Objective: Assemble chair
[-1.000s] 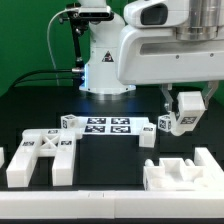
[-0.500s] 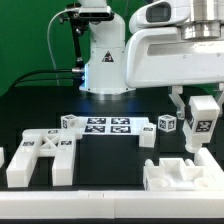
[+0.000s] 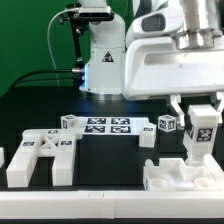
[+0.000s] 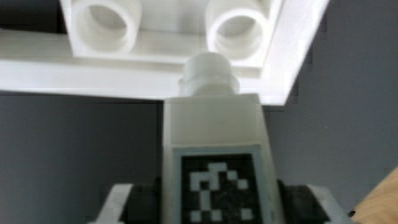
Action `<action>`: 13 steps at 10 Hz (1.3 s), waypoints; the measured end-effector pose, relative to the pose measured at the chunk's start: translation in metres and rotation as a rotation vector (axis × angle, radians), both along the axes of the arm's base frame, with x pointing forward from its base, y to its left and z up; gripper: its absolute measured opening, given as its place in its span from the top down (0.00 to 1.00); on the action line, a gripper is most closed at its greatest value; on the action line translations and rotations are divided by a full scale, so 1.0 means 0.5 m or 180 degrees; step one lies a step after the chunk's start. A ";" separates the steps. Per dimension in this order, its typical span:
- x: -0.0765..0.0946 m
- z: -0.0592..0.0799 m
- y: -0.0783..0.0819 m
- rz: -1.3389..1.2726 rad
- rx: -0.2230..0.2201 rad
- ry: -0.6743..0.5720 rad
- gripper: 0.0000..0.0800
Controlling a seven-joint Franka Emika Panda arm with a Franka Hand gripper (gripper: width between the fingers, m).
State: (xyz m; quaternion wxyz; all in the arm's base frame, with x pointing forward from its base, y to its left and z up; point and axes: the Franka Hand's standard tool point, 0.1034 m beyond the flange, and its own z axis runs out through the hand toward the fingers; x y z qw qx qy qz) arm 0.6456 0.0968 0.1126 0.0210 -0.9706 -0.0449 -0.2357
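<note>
- One gripper [image 3: 203, 112], on the single arm [image 3: 150, 55], at the exterior view's right. I read it as clamped on one chair leg [image 3: 199, 140], a finger on each side of the leg's upper end.
- That leg hangs upright, with one square tag facing the exterior camera. Its lower end is right at the top of the seat panel [image 3: 172, 178]; I cannot tell whether they touch.
- One seat panel, blocky and notched, lies on the black table [image 3: 110, 160] at the front right of the exterior view.
- In the wrist view I count two round holes [image 4: 107, 25] in the panel [image 4: 107, 78]. The rounded tip of the leg [image 4: 217, 120] points at the panel between them. Two dark fingers [image 4: 125, 203] flank the leg's tagged face.
- One frame part [image 3: 40, 155], with several tags, lies at the front of the exterior view's left, well apart from the panel.
- One marker board [image 3: 106, 126] lies flat at the centre.
- Three small tagged parts [image 3: 68, 123] stand just beside the board, one at the left end and two at the right.
</note>
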 end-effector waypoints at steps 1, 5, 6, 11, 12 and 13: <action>0.008 -0.012 0.018 0.0031 0.0003 0.0000 0.64; 0.018 -0.052 0.022 0.0056 -0.0010 -0.0118 0.64; 0.017 -0.052 0.023 0.0062 -0.0011 -0.0123 0.64; -0.007 -0.047 0.037 0.0104 -0.0012 -0.0107 0.64; -0.009 -0.049 0.039 0.0109 -0.0013 -0.0100 0.64; -0.011 -0.051 0.039 0.0111 -0.0014 -0.0094 0.64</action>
